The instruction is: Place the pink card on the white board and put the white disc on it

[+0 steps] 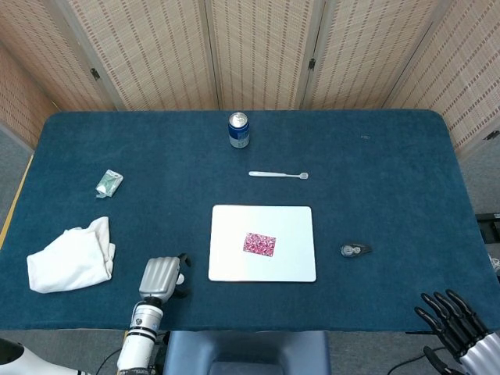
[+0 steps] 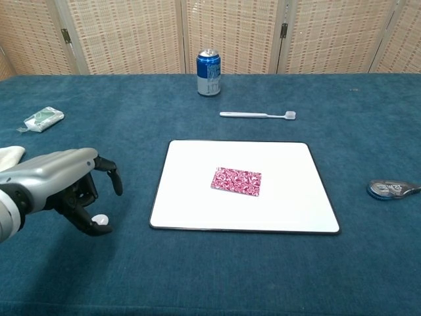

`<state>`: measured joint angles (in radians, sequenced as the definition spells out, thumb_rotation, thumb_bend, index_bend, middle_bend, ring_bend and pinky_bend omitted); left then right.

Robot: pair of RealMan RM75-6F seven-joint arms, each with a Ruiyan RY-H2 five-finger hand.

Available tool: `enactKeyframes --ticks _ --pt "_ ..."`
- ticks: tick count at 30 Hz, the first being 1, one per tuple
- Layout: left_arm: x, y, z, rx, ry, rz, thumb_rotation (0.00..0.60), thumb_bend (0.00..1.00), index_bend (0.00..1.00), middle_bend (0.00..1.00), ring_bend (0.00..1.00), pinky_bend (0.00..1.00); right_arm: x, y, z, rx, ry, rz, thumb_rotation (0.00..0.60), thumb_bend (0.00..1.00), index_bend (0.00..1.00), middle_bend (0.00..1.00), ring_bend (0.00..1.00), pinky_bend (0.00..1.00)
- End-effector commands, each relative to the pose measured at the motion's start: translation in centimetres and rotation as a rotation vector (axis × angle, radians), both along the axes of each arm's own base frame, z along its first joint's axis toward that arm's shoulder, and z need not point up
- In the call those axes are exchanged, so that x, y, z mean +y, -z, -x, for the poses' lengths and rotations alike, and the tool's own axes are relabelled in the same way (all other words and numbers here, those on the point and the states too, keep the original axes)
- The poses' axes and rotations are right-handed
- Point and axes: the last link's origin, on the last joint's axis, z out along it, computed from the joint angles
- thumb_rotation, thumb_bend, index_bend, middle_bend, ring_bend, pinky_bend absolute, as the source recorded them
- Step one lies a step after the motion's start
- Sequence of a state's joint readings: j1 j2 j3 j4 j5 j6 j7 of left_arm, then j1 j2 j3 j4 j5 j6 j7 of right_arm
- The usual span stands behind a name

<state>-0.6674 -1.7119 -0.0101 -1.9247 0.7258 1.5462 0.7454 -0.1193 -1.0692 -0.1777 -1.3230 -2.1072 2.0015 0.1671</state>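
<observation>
Woven screens closed off the back of the room, and in front of them stood a table [image 1: 375,180] covered in dark blue cloth. Near its middle lay the white board [image 1: 262,221], and the pink card [image 1: 259,244] lay flat on it, a little toward the near edge, so that part of the job looked finished to me.

What remained was the white disc [image 2: 100,220]. It sat on the cloth just off the left edge of the board, toward the front of the table. The left hand [image 2: 62,181] hung right over it, palm down, fingers curled loosely around the spot with dark fingertips [image 2: 117,184] either side. Whether any of them touched the disc I could not tell; it did not look pinched or lifted. The right hand [image 1: 453,320] was far off past the board's right side, above the table's front corner, fingers spread and holding nothing.

To my eye the step in hand was the pick-up of the disc. Next it would need the fingers brought together on that small flat piece, a clean lift, then a carry across the board's left edge to set it on the card without nudging the card.

Beyond the board lay a toothbrush [image 1: 278,175] and a blue can [image 1: 238,130].
</observation>
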Motion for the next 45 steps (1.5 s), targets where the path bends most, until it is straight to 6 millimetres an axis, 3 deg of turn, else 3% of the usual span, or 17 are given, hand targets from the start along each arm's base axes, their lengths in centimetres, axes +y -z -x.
enactKeyframes --ticks 1,27,45 --pt "0.4 0.3 1.0 -0.003 -0.012 0.008 0.600 0.23 0.43 1.00 1.00 1.00 0.0 0.1 0.0 0.006 -0.001 0.000 0.600 0.32 0.00 0.00 0.00 0.00" --pt "2.2 0.5 3.9 -0.007 -0.080 0.053 0.600 0.23 0.48 1.00 1.00 1.00 -0.5 0.2 -0.1 0.013 0.018 0.027 0.600 0.32 0.00 0.00 0.00 0.00" --pt "2.4 0.7 3.7 -0.012 -0.080 0.068 0.600 0.23 0.54 1.00 1.00 1.00 -0.5 0.1 -0.1 0.009 0.020 0.034 0.600 0.32 0.00 0.00 0.00 0.00"
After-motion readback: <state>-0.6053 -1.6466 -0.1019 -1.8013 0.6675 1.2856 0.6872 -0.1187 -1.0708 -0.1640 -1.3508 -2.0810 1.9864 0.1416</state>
